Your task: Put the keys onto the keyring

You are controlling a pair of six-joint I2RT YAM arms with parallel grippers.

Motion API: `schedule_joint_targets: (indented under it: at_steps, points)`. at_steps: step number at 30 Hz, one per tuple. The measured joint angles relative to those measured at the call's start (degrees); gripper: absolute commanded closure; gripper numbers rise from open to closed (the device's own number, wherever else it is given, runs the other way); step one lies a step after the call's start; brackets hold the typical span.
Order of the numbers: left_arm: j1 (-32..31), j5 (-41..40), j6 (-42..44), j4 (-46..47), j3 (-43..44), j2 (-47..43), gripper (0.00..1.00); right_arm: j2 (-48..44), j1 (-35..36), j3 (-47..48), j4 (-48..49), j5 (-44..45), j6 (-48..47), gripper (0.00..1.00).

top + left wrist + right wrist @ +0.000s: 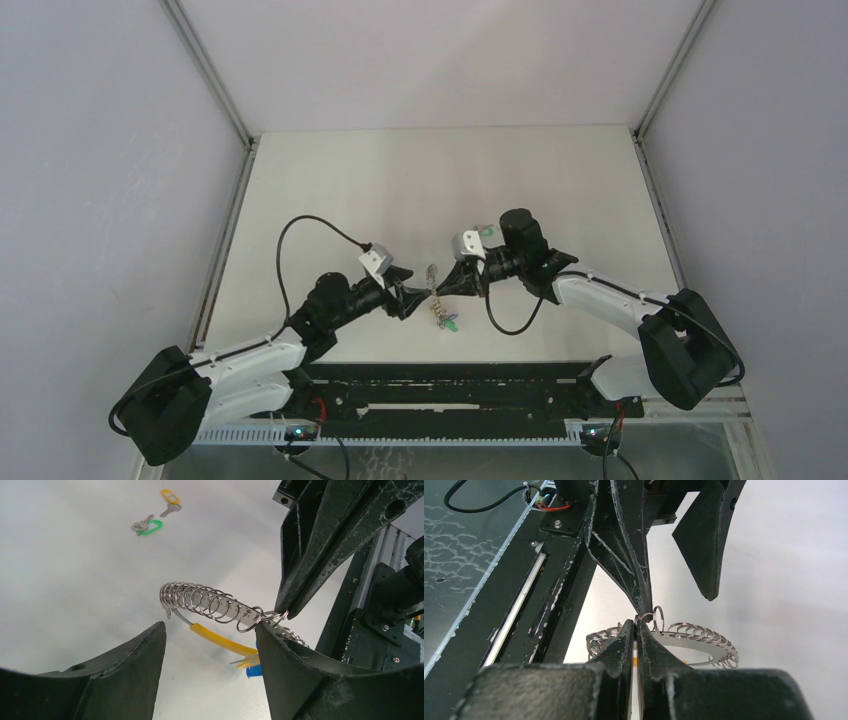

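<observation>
The left pincer (pixel 210 628) sits nearest in its own wrist view, its two black fingers (pixel 127 675) well apart and clamped on nothing. Between them hangs the keyring (pixel 200 598), held up off the bench (pixel 70 585). It is a silvery band strung with a row of small split rings, joined to a yellow band that runs down toward the left pincer's right finger. Whether that finger touches the loop cannot be told. Just under the yellow band, beside the same finger, blue and yellow tags (pixel 253 670) show, partly hidden.

Just beyond the left pincer's right fingertip, the right pincer (pixel 283 614) reaches in from above. Its jaws are pressed together on the small rings at the end of the keyring's row.

Farther out, ahead and to the left of the left pincer, two keys lie flat on the bench, well apart from the keyring. The green-headed key (pixel 148 527) is closer and the yellow-headed key (pixel 171 497) lies past it, near but not touching. To the right of both pincers stands the black frame (pixel 370 610).
</observation>
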Motion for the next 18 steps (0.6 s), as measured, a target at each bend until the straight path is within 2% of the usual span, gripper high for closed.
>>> schedule_joint_targets:
  at_steps: [8, 18]
  points:
    - [-0.1, -3.7, -3.9, 0.2, 0.6, 0.0, 0.33, 0.0, 0.3, 0.0, -0.7, -0.7, -0.8, 1.00]
    - [-0.1, -4.4, -8.8, 2.1, 3.2, 0.3, 0.31, -0.3, 0.5, 0.0, -2.6, -0.3, -2.0, 1.00]
